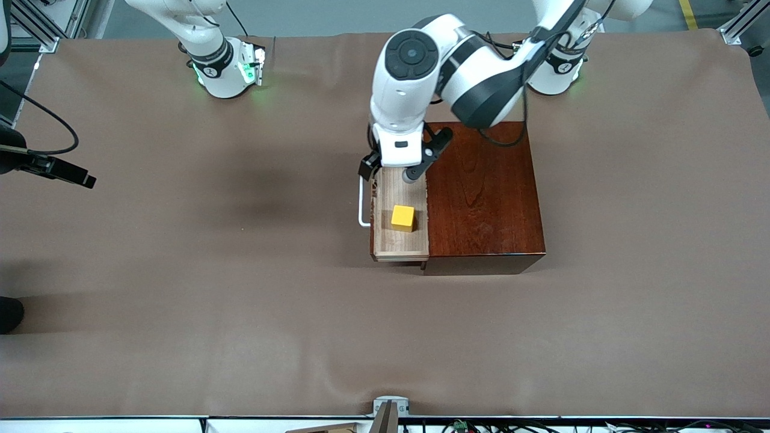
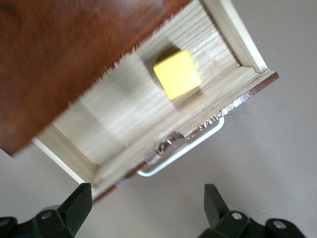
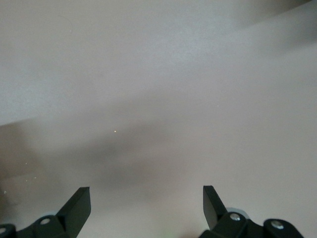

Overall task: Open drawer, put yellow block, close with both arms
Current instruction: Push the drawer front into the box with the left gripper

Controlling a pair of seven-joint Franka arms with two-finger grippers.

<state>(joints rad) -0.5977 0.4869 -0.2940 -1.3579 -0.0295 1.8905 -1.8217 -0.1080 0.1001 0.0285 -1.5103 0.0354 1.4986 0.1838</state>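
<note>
1. Yellow block lay loose in the open drawer of the cabinet.
2. Left gripper hovered over the drawer, jaws released and empty (closing probably comes next; push the front squarely).
3. Right gripper waited over bare table, jaws spread.

One glossy mahogany-coloured wooden box cabinet. One pale light-wood drawer tray with a dark reddish-brown front, pulled out. One white U-shaped bar handle on that front. One small bright yellow cube block, lying in the tray. One brown cloth-covered table. Two white jointed robot arms with dark grey bands. Two black two-finger grippers: left gripper, fingers spread; right gripper, fingers spread.
</note>
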